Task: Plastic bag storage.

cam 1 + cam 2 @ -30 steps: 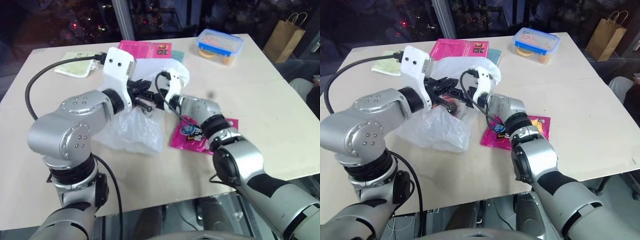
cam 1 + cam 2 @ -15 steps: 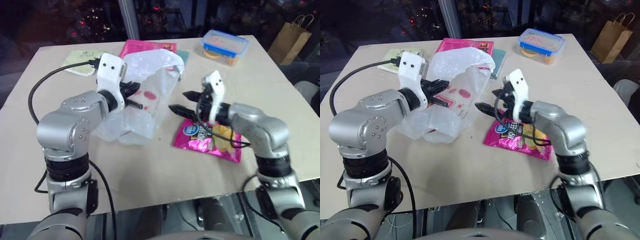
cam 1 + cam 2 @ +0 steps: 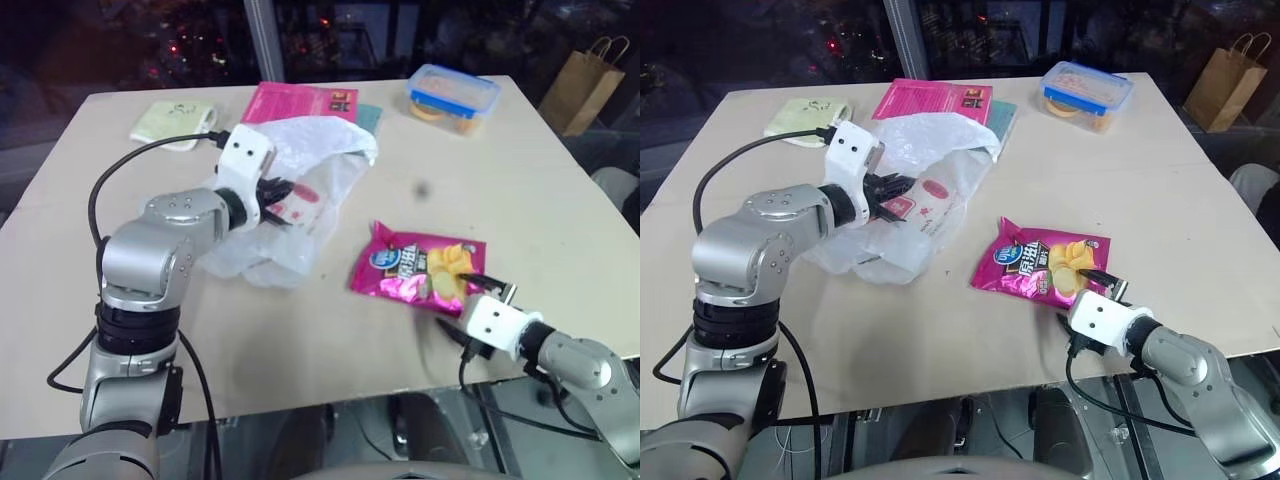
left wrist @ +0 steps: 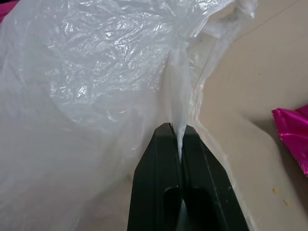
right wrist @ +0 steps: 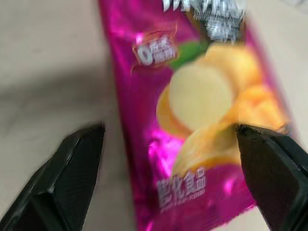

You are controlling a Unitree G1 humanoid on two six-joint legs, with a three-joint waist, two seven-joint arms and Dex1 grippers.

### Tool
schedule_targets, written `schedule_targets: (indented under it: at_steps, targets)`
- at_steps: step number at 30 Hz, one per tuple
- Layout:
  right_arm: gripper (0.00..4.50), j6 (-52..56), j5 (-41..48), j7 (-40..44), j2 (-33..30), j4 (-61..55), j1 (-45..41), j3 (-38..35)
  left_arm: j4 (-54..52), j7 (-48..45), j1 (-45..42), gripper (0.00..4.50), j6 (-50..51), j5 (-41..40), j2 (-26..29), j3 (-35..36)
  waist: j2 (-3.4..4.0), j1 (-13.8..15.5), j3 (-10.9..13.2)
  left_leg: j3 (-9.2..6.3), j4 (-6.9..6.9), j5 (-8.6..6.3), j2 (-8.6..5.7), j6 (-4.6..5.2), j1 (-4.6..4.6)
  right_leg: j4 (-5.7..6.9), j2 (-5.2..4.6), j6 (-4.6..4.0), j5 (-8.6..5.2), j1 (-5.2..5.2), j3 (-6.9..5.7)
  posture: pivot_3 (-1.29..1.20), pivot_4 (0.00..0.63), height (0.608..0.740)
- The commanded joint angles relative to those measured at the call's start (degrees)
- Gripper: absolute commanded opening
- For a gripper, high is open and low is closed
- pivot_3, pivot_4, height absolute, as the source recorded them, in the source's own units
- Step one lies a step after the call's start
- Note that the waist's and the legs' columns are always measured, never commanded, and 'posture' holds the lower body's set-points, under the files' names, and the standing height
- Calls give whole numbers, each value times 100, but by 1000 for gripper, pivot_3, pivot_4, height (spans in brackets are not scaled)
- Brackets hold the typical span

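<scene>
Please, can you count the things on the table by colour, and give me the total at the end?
Pink: 2 - glossy pink chips packet, flat pink book.
White: 1 - thin translucent white plastic bag.
Blue: 1 - clear food box with blue lid.
Pale green: 1 - pale green cloth.
Teal: 1 - teal book.
Total: 6.

The left arm reaches forward over the table, elbow bent and forearm angled toward the middle. Its wrist tilts slightly downward, and the left gripper [image 4: 177,132] has both black fingers pressed together on a thin fold of the bag [image 4: 96,72]. The right arm sits low at the near table edge, forearm pointing inward. The right gripper [image 5: 171,139] has its fingers spread wide, holding nothing.
</scene>
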Motion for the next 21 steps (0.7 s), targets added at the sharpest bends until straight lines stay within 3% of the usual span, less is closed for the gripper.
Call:
schedule_targets:
  at_steps: [1,3,6,9,10,12,16,21]
  targets:
    - [4425,-312,-692,-368,76,616,-3,193,-96,-59,-178,0,-139,27,22,-13,-1,1,0,0,1,0,0,0,1,0,0,0,0,1,0,0,150,740]
    - [4425,-441,-986,-566,128,981,-107,302,-68,-66,-228,0,-143,28,23,-17,-8,8,-4,-7,9,0,1,0,18,-1,0,6,-4,25,-6,0,150,740]
    - [3655,-810,-1346,-813,255,1775,-505,508,-63,-48,-276,0,-150,36,-29,-30,-44,3,-13,-16,14,-1,9,1,78,-8,1,-15,-20,96,-20,0,150,740]
    - [2425,-1037,-1409,-814,371,2058,-732,596,-108,-49,-268,0,-118,31,-18,-23,-51,-7,-18,-20,30,-1,21,1,99,-11,1,-14,-19,124,-21,0,150,740]
    - [2268,-1128,-1453,-821,394,2114,-786,618,-124,-53,-263,0,-106,26,-10,-9,-51,-8,-18,-23,36,-1,26,1,99,-10,2,-13,-19,126,-23,0,150,740]
    - [1267,-1247,-1510,-833,435,2127,-850,611,-143,-60,-255,0,-86,13,7,22,-51,8,-18,-31,49,-1,26,1,94,-6,3,-12,-18,129,-28,0,150,740]
    - [70,-1347,-1386,-813,551,1715,-980,337,-129,-98,-252,0,-52,-17,77,98,-47,58,-15,-33,49,-1,26,1,85,-6,4,-14,-19,125,-29,0,150,740]
    - [70,-1326,-979,-381,758,977,-1630,121,210,-396,-490,0,139,-231,299,278,-24,53,7,-31,48,-1,23,1,47,0,16,-9,-15,77,-18,0,150,740]
